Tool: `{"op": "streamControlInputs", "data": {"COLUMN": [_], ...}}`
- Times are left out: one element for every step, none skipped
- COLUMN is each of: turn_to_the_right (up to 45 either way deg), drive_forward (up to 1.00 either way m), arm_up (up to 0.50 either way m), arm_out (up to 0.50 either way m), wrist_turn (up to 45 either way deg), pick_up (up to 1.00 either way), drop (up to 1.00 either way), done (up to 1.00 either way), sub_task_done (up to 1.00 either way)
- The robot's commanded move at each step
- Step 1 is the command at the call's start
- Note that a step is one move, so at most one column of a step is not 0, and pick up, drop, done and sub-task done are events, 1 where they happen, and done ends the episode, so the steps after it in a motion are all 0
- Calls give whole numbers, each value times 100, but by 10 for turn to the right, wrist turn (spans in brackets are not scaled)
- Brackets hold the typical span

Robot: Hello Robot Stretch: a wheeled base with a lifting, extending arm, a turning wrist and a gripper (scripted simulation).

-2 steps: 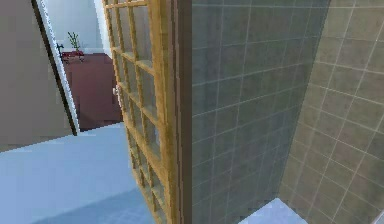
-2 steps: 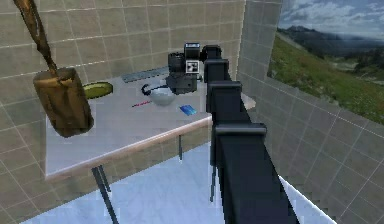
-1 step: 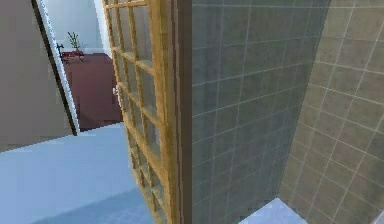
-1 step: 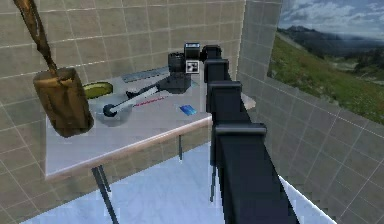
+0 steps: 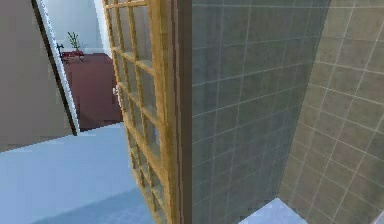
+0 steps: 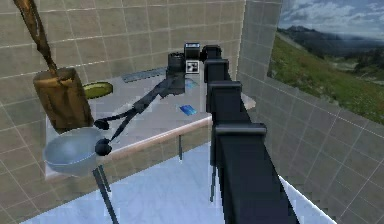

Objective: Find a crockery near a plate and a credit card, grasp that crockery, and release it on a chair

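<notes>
One claw (image 6: 101, 137) ends by a pale bowl (image 6: 62, 155) near the table (image 6: 150, 120); its opening and hold cannot be told.

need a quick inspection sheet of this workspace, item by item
surface: pale table on thin legs, against a tiled wall
job's things: bluish bowl by the table's corner at the arm side view's lower left; yellow-green plate beyond it; small blue card mid-table
clutter: brown wooden container beside the plate; flat grey item at the back
grippers: gripper, jaws pointing toward the bowl; cannot tell whether it holds anything
cables: nothing seen
surroundings: wooden glazed door ahead; landscape scene on the arm side view's right
</notes>
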Motion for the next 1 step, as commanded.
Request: {"op": "streamControlInputs", "data": {"turn_to_the_right": [0], "drive_forward": [0], "arm_up": [0], "arm_out": [0], "wrist_turn": [-150], "pick_up": [0], "drop": [0], "done": [0], "sub_task_done": [0]}}
